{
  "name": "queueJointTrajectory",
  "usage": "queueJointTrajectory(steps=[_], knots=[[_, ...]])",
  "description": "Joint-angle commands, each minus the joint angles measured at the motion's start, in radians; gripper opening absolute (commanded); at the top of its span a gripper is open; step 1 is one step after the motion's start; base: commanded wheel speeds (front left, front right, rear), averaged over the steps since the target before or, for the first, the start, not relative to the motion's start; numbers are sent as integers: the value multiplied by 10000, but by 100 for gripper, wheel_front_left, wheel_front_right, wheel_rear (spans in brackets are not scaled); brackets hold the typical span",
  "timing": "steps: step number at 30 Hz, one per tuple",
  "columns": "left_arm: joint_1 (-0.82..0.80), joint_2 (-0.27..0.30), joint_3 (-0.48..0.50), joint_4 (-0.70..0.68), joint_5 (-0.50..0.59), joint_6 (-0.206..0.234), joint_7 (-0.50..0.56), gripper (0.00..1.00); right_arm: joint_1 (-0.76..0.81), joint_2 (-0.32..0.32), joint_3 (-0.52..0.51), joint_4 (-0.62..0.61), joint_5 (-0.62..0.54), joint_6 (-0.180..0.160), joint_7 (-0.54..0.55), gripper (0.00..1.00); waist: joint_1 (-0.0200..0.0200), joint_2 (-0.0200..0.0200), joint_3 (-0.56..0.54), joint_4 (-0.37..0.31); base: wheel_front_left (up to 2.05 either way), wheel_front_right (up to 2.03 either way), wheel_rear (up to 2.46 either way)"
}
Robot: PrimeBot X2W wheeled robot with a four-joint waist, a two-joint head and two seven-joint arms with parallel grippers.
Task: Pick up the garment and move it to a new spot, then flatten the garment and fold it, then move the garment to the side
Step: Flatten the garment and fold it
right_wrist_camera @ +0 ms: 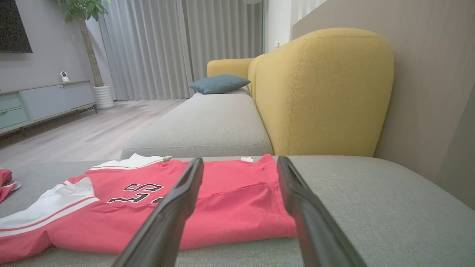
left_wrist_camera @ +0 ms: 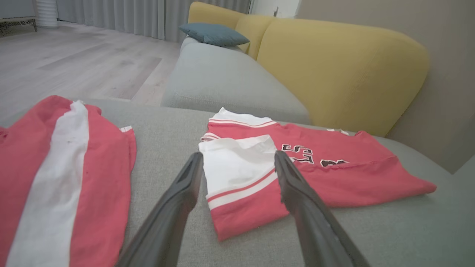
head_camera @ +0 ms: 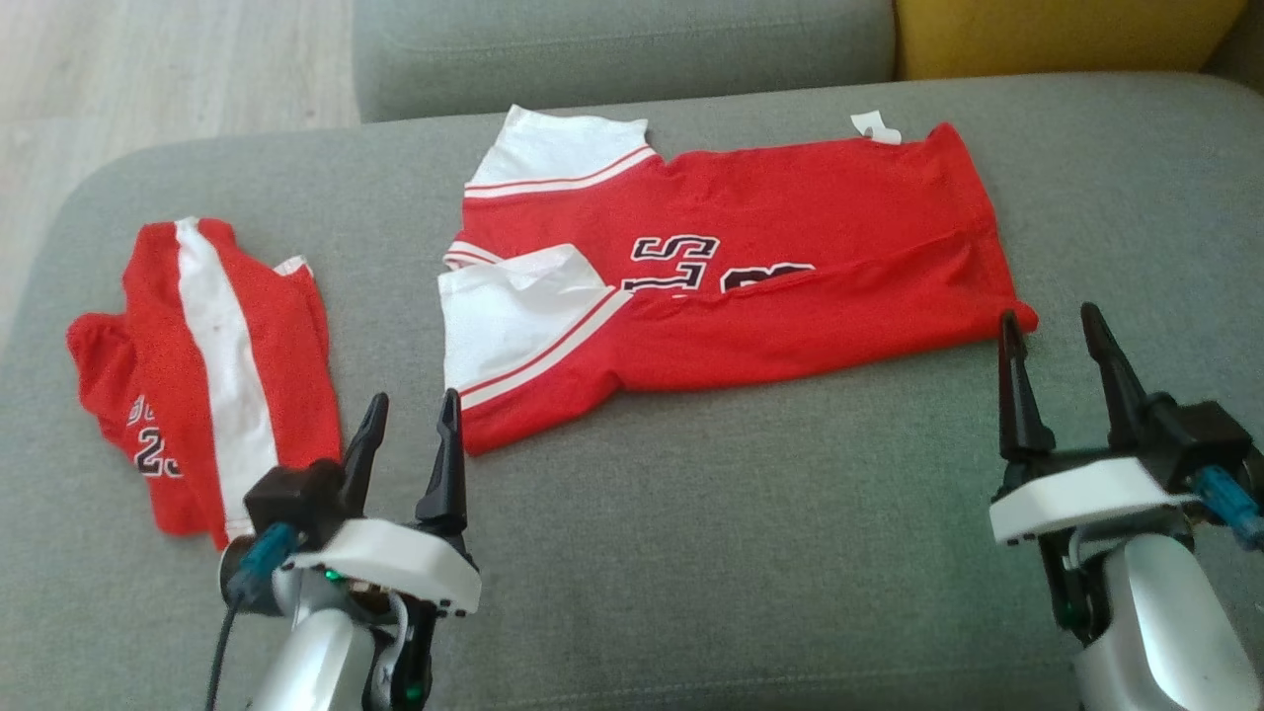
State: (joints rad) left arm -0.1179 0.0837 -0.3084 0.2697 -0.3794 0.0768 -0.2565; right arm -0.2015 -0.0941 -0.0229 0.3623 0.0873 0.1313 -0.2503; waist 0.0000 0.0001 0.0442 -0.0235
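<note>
The garment, a red jersey with white sleeves and black lettering, lies across the middle of the grey sofa seat, its near long edge folded over. My left gripper is open just short of the jersey's near sleeve corner, and the left wrist view shows that white sleeve between the spread fingers of the gripper. My right gripper is open at the jersey's right hem corner, touching nothing. In the right wrist view the jersey lies beyond the open gripper.
A second red piece with a white stripe lies crumpled at the seat's left end, beside my left gripper. A yellow backrest and another grey seat stand behind. Wood floor lies past the left edge. A blue pillow rests far back.
</note>
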Motion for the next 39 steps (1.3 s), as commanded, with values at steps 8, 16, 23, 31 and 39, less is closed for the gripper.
queueJointTrajectory(steps=[8,16,23,31,39], knots=[[-1866,-6,202,2258,242,-57,384,100,-676,176,226,-760,-214,-6,174,100,0,-1,649,-465,0,0,0],[-2898,318,-37,4372,532,117,1397,100,-826,260,75,-1001,-309,-6,199,100,0,-1,1176,-894,0,0,0],[-3353,359,-242,5187,572,-99,1611,83,-871,306,-86,-1036,-419,-6,283,100,0,-1,1349,-981,0,0,0],[-3876,412,-483,4838,899,-185,367,0,-1239,388,-1018,-145,-633,-6,1578,100,0,-1,1423,-627,0,0,0],[-4039,466,-999,3148,1593,-330,-33,0,-2758,434,-2670,2226,715,-6,3047,100,0,-1,1674,78,0,0,0]])
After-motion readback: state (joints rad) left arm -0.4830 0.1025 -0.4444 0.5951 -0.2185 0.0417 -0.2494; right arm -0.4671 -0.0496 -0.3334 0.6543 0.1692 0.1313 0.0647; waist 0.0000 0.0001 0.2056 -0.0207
